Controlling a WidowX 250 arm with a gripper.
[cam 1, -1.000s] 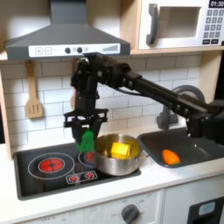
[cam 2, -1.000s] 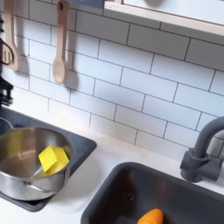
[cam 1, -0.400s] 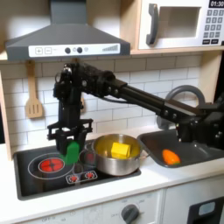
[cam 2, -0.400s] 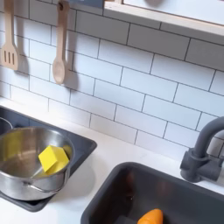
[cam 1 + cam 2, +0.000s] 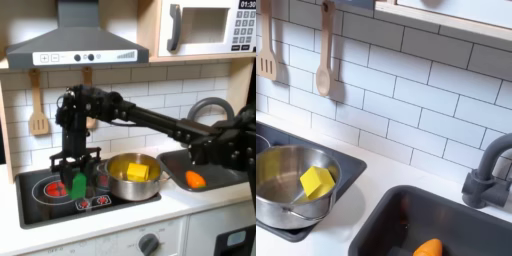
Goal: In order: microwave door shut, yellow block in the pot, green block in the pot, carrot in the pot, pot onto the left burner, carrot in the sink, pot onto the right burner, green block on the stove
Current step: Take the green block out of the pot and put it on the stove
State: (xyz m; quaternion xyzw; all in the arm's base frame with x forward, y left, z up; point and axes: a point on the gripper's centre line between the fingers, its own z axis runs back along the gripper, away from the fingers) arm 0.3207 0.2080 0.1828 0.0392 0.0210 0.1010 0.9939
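First exterior view: the pincer [image 5: 78,183] is coming down from a second ago, pinching the green block [image 5: 79,185] and carrying it toward nine o'clock, now lowering it onto the stove [image 5: 40,205] between the two burners. So the last step is nearly closing. Counting outward: one green block, one pot [image 5: 134,177] on the three-o'clock burner with one yellow block [image 5: 138,172] inside, one carrot [image 5: 194,179] lying in the sink [image 5: 215,161].

Black jointed arm [image 5: 150,112] (matte, w/ cables)
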